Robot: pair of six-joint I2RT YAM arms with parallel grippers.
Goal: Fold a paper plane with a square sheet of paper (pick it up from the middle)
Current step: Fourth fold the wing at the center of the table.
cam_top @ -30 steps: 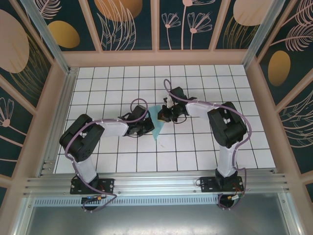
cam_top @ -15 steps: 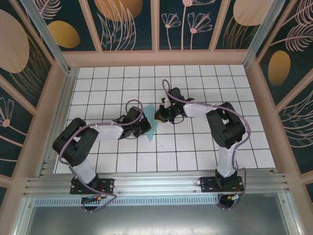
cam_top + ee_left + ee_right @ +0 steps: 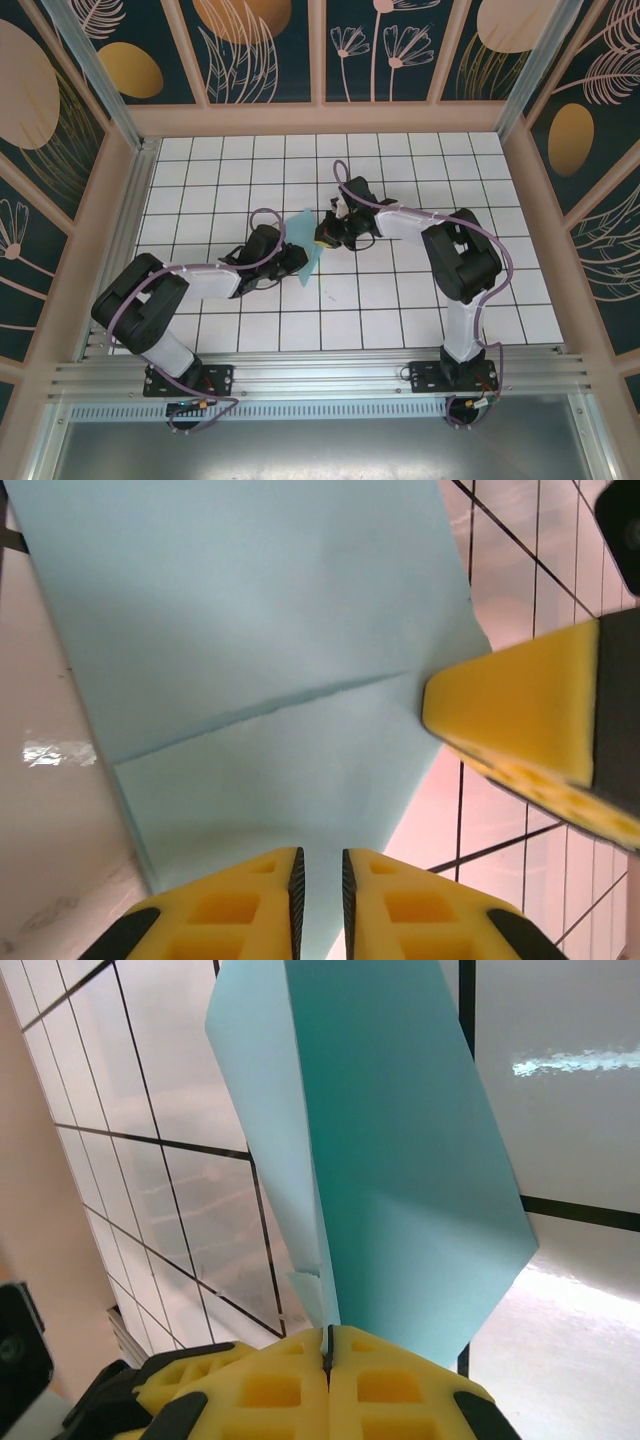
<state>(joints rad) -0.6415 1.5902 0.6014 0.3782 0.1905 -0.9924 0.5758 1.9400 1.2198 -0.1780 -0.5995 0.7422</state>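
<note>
The square sheet of paper (image 3: pixel 309 252), light turquoise and folded along a crease, stands tilted off the white grid table between my two grippers. My right gripper (image 3: pixel 326 237) is shut on its folded edge; in the right wrist view the paper (image 3: pixel 400 1160) rises from the closed pads (image 3: pixel 328 1338). My left gripper (image 3: pixel 292 263) sits at the paper's left side. In the left wrist view its pads (image 3: pixel 320 880) stand a narrow gap apart, with the paper (image 3: pixel 260 630) right in front of them. A yellow finger of the right gripper (image 3: pixel 520 705) presses the paper's right edge.
The white grid table (image 3: pixel 400 310) is fenced by wooden frame walls (image 3: pixel 525 200) with dark floral panels. An aluminium rail (image 3: pixel 320 375) runs along the near edge over the arm bases. Bare tiles lie all around the paper.
The left pads have parted slightly from shut. The right gripper and the paper have shifted a little left, and the left arm's elbow has swung outward and lower.
</note>
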